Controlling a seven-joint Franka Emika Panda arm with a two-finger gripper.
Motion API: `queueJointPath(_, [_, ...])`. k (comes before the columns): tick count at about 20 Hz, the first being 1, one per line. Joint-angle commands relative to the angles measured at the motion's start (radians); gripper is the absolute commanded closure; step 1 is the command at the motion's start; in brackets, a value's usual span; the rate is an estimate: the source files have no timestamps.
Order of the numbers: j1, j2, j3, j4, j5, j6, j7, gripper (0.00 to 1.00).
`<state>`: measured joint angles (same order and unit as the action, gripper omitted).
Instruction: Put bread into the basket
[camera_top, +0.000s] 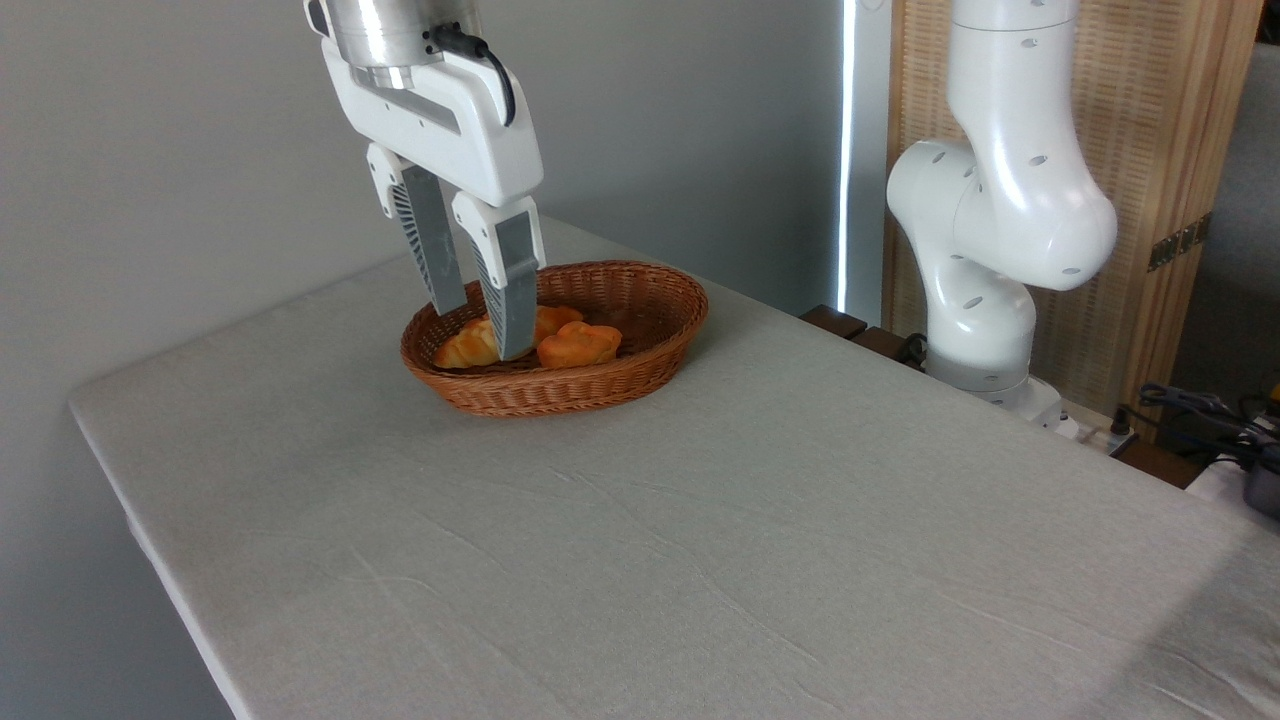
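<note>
Camera view — bread (578, 345) in basket (655, 300), hand (482, 328) seemingly open above

arm (1000, 200): white, base at the table's far right edge, upper links rising out of frame | wrist: enters from top left, pointing down | gripper (483, 325): two grey fingers (510, 290) parted, nothing between them, tips well above the table

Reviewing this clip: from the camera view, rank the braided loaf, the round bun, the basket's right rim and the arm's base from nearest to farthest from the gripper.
Gripper reference:
1. Braided loaf, below the fingertips, basket's left.
2. Round bun, just right, inside the basket.
3. Basket right rim, farther right.
4. Arm base, far right, off the table edge.
</note>
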<state>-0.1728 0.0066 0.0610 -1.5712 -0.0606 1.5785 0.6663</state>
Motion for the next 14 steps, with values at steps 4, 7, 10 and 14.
queueJointPath(4, [0.012, -0.053, -0.013, -0.063, 0.019, 0.02, -0.011, 0.0])
queueJointPath(7, [0.024, -0.054, -0.012, -0.064, 0.019, 0.011, -0.01, 0.0])
queueJointPath(10, [0.042, -0.054, -0.023, -0.064, 0.021, 0.0, -0.01, 0.0])
queueJointPath(14, [0.073, -0.065, -0.059, -0.082, 0.021, -0.014, -0.014, 0.0])
